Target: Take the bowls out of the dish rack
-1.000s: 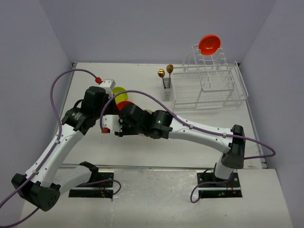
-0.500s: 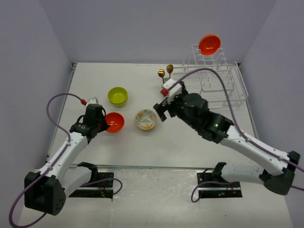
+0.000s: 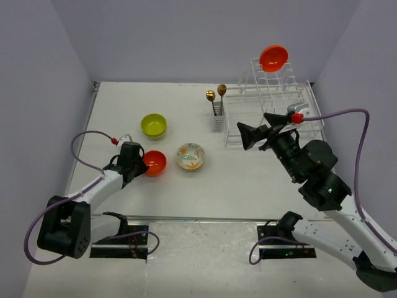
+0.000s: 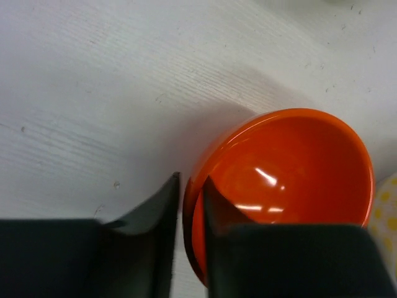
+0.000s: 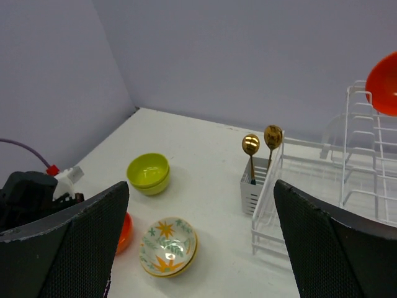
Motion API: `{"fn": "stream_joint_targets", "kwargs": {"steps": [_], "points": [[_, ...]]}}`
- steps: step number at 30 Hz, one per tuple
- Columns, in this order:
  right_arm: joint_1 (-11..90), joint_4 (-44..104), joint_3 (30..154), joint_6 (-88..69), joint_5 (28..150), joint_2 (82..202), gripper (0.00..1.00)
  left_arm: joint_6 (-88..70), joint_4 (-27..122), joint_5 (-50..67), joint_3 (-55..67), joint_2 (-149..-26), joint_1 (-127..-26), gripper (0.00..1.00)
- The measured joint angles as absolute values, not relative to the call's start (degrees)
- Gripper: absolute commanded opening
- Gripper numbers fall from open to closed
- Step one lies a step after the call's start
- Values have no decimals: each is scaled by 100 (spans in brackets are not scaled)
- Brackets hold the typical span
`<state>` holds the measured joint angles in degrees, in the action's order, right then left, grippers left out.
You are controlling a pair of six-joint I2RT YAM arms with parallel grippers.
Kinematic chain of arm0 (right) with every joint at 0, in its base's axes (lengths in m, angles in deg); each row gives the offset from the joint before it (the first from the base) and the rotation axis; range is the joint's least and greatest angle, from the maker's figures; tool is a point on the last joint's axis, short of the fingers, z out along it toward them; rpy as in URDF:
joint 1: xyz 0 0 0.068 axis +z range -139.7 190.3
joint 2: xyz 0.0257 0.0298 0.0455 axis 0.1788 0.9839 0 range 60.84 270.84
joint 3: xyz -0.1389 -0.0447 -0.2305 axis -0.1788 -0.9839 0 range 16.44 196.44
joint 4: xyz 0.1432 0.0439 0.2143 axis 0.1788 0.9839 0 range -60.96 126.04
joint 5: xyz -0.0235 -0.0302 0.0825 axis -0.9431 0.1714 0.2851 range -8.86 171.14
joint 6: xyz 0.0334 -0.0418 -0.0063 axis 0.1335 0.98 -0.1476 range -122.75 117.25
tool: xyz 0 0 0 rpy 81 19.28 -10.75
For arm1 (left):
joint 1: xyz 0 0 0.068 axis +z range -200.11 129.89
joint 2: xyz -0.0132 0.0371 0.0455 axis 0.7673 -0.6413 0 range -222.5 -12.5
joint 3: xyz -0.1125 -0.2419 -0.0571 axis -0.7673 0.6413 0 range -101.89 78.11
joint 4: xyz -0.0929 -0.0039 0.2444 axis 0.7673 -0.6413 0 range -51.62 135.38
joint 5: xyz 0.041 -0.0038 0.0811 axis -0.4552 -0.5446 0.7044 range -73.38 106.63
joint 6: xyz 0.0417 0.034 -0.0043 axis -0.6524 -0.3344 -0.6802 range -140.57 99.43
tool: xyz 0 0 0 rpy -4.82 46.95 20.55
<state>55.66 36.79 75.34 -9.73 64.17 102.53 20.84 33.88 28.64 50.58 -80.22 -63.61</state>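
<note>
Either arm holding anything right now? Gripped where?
Left gripper is releasing the orange bowl on the table, still astride its rim, one jaw inside, one outside. Right gripper is open, empty.

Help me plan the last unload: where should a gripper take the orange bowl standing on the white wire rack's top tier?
Probably its upper rim, from above: the orange bowl stands on edge in the white wire rack, rim exposed.

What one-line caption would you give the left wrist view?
The left gripper releases the rim of an orange bowl sitting on the white table.
</note>
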Motion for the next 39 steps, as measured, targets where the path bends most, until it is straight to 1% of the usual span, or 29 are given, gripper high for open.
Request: {"fn": "stream_joint_targets", "kwargs": {"steps": [1,2,3,4,8,10,13,15,18,20,22,25,27,29,31,34,39], "points": [[5505,3738,7536,-1039,6380,10262,99,2084,3440,2864,5058,-8051,-6361,40],[5440,3793,7536,-1098,6343,10268,99,2088,3471,2868,5058,-8053,-6361,61],[5359,3852,7536,-1161,6297,10273,99,2088,3471,2877,5058,-8044,-6361,95],[5269,3896,7536,-1227,6264,10273,99,2075,3453,2888,5058,-8014,-6363,100],[4635,4035,7617,-1592,6157,10415,99,2134,3114,2923,5027,-7450,-6361,100],[3715,4088,7757,-1994,6535,10651,99,2060,2769,2920,4918,-6801,-6363,100],[2126,4051,7899,-2925,7588,11136,99,1826,2175,2899,4371,-5738,-6376,100],[1293,3869,7934,-3712,8343,11571,99,1598,1790,2936,3729,-5104,-6391,100],[618,3609,8054,-4796,9167,12312,99,1216,1434,3244,2715,-4519,-6406,100],[517,3620,8301,-5338,9300,12769,99,951,1342,3578,2238,-4213,-6406,100],[509,3570,8594,-5764,9350,13147,99,713,1335,3921,2083,-3959,-6406,100],[509,3340,9009,-6462,9320,13625,98,508,1309,4262,2422,-3668,-6409,100],[509,3061,9186,-6934,9226,13901,94,429,1257,4374,2800,-3555,-6413,100],[509,2820,9354,-7393,9105,14229,94,381,1106,4435,3064,-3485,-6415,100],[509,2665,9507,-7819,8994,14605,93,368,983,4453,3165,-3387,-6417,100],[509,2499,9726,-8348,8850,15186,89,361,1003,4455,3195,-3144,-6428,100],[509,2416,10469,-8715,8802,16181,89,315,1099,4396,3198,-3052,-6450,100]]}}
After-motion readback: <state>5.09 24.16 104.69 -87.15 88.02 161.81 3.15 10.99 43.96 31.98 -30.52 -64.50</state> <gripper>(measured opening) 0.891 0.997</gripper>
